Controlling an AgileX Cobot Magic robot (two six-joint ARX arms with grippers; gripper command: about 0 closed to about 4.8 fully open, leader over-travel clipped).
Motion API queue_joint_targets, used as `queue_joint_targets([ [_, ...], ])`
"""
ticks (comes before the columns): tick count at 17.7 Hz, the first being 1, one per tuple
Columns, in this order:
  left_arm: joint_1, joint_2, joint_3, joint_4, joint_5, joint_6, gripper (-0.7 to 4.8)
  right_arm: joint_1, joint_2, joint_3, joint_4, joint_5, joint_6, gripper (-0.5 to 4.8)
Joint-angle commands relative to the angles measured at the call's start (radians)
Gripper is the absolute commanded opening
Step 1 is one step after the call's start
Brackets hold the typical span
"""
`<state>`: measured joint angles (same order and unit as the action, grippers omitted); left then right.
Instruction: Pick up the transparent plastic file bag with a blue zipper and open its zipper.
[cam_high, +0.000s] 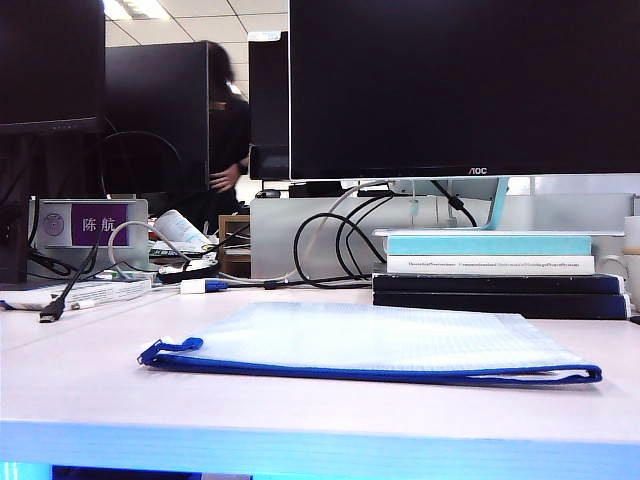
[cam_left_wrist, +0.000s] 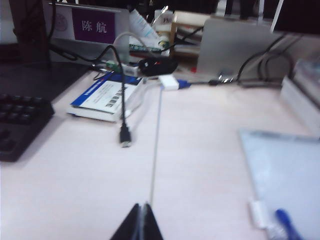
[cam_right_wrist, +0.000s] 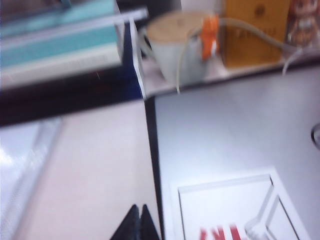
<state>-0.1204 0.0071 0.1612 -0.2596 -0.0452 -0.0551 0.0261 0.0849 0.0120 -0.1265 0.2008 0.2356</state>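
I'm seeing neither arm from outside; the right wrist picture is blurring. Left gripper (cam_left_wrist: 141, 222) and right gripper (cam_right_wrist: 136, 223) are sitting pinched together, empty. File bag (cam_high: 380, 343) is lying flat on table (cam_high: 90, 370), zipper (cam_high: 370, 372) facing front.

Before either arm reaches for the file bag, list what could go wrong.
1. The file bag lies flat on the table, so shut jaws may slide over it; left gripper and right gripper are both shut and off it.
2. The stacked books sit close behind it and could be bumped.
3. The loose cable may snag the left arm.
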Motion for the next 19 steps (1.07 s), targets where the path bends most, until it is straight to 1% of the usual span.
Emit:
queue_joint_targets([
  [1,0.000,-0.005,-0.004,-0.016,-0.056,0.016,0.05,0.000,-0.002,-0.003,0.071,0.000,0.005,-0.05],
  [2,0.000,-0.005,-0.016,-0.015,-0.085,0.013,-0.06,0.000,-0.003,-0.003,0.076,0.000,0.005,-0.05],
  [4,0.000,-0.005,-0.055,-0.002,-0.115,-0.013,-0.06,0.000,-0.003,-0.003,0.064,0.002,0.005,-0.05],
  [7,0.000,-0.005,-0.130,0.034,-0.108,-0.075,-0.06,0.000,-0.002,-0.003,0.033,-0.001,0.005,-0.05],
  [8,0.000,-0.004,-0.139,0.043,-0.101,-0.084,-0.06,0.000,-0.003,-0.003,0.028,-0.005,0.005,-0.05],
  [11,-0.001,-0.006,-0.140,0.093,-0.093,-0.069,-0.06,0.000,-0.003,-0.002,0.026,-0.016,0.004,-0.05],
  [13,-0.001,-0.006,-0.140,0.072,-0.120,-0.069,-0.06,0.000,-0.003,-0.002,0.026,-0.016,0.004,-0.05],
  [14,-0.001,-0.005,-0.140,0.051,-0.142,-0.054,-0.06,0.000,-0.003,-0.002,0.026,-0.016,0.004,-0.05],
  [15,0.000,-0.005,-0.140,0.051,-0.141,-0.051,-0.05,0.000,-0.003,-0.002,0.026,-0.016,0.004,-0.05],
  [17,-0.001,-0.005,-0.140,0.051,-0.106,-0.050,-0.05,0.000,-0.004,-0.002,0.026,-0.016,0.004,-0.05],
  [19,-0.001,-0.005,-0.140,0.051,-0.108,-0.050,-0.05,0.000,-0.004,-0.002,0.026,-0.016,0.004,-0.05],
])
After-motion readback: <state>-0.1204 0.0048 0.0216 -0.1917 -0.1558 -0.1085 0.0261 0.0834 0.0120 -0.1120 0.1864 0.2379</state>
